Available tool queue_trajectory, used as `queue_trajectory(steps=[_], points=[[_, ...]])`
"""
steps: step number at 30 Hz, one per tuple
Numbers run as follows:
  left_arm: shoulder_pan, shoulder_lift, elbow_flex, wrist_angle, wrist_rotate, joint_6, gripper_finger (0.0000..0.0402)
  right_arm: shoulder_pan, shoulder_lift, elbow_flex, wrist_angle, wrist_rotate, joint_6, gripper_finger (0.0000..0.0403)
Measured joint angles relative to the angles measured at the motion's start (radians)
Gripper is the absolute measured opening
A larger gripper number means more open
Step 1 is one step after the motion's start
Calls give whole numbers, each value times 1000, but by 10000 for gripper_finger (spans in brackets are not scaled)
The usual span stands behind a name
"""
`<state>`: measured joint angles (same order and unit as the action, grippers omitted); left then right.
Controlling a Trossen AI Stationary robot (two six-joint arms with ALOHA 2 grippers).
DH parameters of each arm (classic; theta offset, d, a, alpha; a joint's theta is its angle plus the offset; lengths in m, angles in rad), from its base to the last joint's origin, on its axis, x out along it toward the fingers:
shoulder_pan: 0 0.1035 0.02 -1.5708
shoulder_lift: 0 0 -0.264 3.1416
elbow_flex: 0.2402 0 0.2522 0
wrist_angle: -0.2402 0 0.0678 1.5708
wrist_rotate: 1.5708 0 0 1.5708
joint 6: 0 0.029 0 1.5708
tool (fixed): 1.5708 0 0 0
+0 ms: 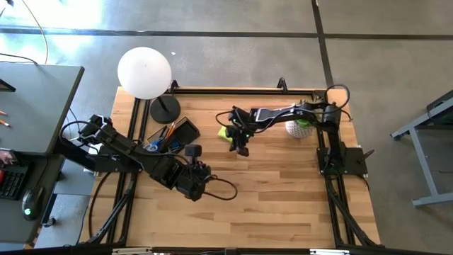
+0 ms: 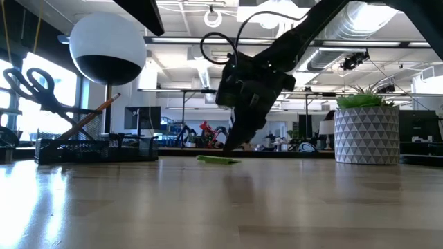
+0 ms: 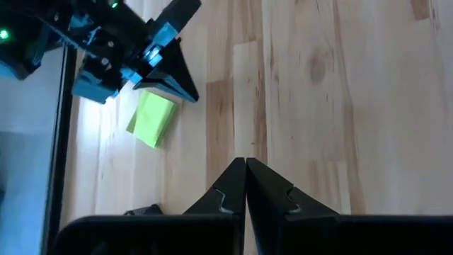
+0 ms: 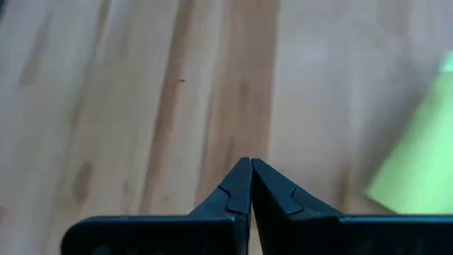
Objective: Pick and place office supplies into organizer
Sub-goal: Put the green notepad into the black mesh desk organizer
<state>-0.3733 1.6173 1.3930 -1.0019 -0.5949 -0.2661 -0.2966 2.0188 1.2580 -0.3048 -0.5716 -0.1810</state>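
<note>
Sticky pad sits just beside my right gripper, whose fingers are pinched together, holding nothing.

The table is light wood with brown grain stripes. The pad is yellow-green. The organizer is black, with blue scissors and orange pencils in it. The lamp has a white globe and black base. The pot is white with a triangle pattern. Both arms are black.
</note>
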Motion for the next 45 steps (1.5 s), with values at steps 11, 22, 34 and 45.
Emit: queue_trajectory(steps=[11, 22, 34, 45], points=[[0, 0, -11, 113, -1, 62, 3, 3, -117, 2, 43, 182, -104, 1], [139, -80, -266, 727, 323, 388, 3, 22, -231, 3, 74, 396, -159, 1], [468, -271, -630, 1210, 808, 427, 3, 54, -211, 3, -149, 557, -337, 0], [714, -273, -713, 1416, 1135, 363, 3, 58, -90, 3, -131, 530, -707, 23]])
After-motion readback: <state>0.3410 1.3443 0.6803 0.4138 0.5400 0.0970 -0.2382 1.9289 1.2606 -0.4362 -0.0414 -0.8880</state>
